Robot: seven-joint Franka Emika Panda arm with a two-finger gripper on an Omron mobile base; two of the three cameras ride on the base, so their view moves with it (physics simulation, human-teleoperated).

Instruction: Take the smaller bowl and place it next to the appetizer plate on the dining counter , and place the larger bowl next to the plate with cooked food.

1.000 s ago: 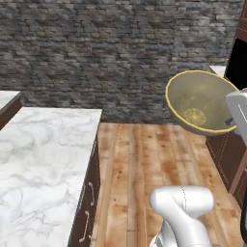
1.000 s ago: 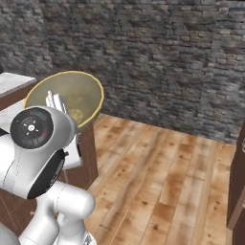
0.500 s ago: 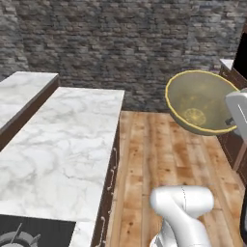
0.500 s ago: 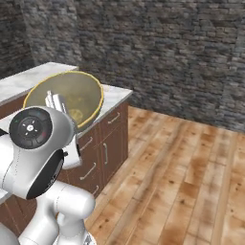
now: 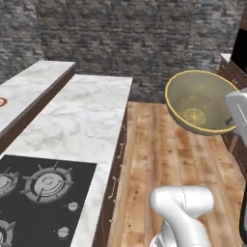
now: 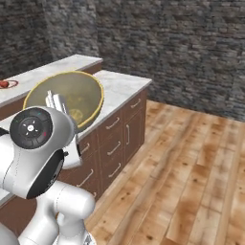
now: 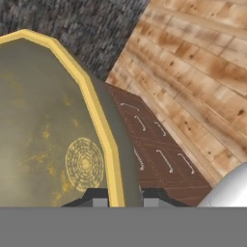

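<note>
Hand [image 7: 118,198] grips the empty larger bowl [image 5: 200,102] by its rim.

My own white arm covers the lower part of the wide olive-tan bowl with the thin yellow rim [image 6: 72,98] in the right base view. The small red-rimmed plate [image 5: 2,102] on the white marble worktop [image 5: 34,89] is cut by the left edge, its food too small to tell.

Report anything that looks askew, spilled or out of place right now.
The larger bowl is tipped on its side in mid-air, opening facing the base cameras, pinched by its yellow rim in the gripper. It holds nothing that could spill. Nothing else stands out.
</note>
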